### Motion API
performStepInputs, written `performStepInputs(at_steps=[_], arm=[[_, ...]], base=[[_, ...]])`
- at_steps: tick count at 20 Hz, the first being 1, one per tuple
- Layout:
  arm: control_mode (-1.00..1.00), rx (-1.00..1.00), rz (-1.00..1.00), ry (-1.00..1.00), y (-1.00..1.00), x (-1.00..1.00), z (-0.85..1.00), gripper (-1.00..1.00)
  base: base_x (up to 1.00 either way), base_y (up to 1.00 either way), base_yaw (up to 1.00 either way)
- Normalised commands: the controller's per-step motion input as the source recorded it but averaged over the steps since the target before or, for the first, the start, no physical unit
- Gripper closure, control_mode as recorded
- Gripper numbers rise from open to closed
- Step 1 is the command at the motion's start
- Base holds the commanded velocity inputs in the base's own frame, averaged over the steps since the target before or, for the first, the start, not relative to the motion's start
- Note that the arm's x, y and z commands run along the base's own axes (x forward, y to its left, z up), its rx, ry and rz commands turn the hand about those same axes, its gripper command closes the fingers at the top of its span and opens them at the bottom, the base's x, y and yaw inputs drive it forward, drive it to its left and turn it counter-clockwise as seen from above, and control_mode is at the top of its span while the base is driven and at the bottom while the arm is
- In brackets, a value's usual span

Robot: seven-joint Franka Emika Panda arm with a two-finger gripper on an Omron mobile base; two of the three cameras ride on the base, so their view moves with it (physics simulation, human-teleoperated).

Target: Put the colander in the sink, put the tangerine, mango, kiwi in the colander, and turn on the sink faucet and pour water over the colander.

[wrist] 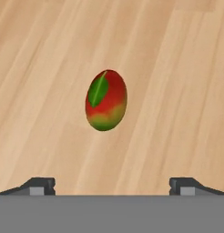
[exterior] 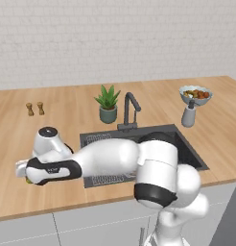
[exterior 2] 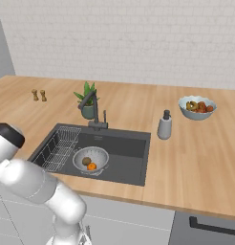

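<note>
Wooden counter (wrist: 177, 68): lay under the hand, carrying the mango.
Mango (wrist: 106, 100): lay on its side on the wood, ahead of the fingertips and midway between their lines; red with a green patch and a yellow-green lower end; touching neither finger.
Gripper (wrist: 112, 184): fingers spread wide apart, nothing between them; left tip (wrist: 38, 185) and right tip (wrist: 186, 185) stood well clear of the fruit on either side.
Hand, left base view: reached over the counter left of the sink (exterior: 187, 144), where a sliver of fruit showed under it.
Colander (exterior 2: 90, 160): sat in the sink beside the wire rack (exterior 2: 59, 146), well apart from the fingers.
Tangerine (exterior 2: 91, 166): inside the colander.
Kiwi (exterior 2: 86, 161): inside the colander, just beside the tangerine.
Faucet (exterior 2: 94, 111): stood behind the basin, spout over it.
Fruit bowl (exterior 2: 197, 107): far right on the counter, beyond the soap bottle (exterior 2: 164, 125).
</note>
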Motion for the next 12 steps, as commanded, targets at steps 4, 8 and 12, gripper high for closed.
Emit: performStepInputs(at_steps=[4, 8, 12], arm=[[-1.0, 0.0, 0.0, 0.0, 0.08, 0.24, -0.16, -1.0], [-1.0, 0.0, 0.0, 0.0, 0.15, 0.23, -0.14, -1.0], [-1.0, 0.0, 0.0, 0.0, 0.19, 0.15, -0.22, -1.0]], base=[[0.0, 0.0, 0.0], [0.0, 0.0, 0.0], [0.0, 0.0, 0.0]])
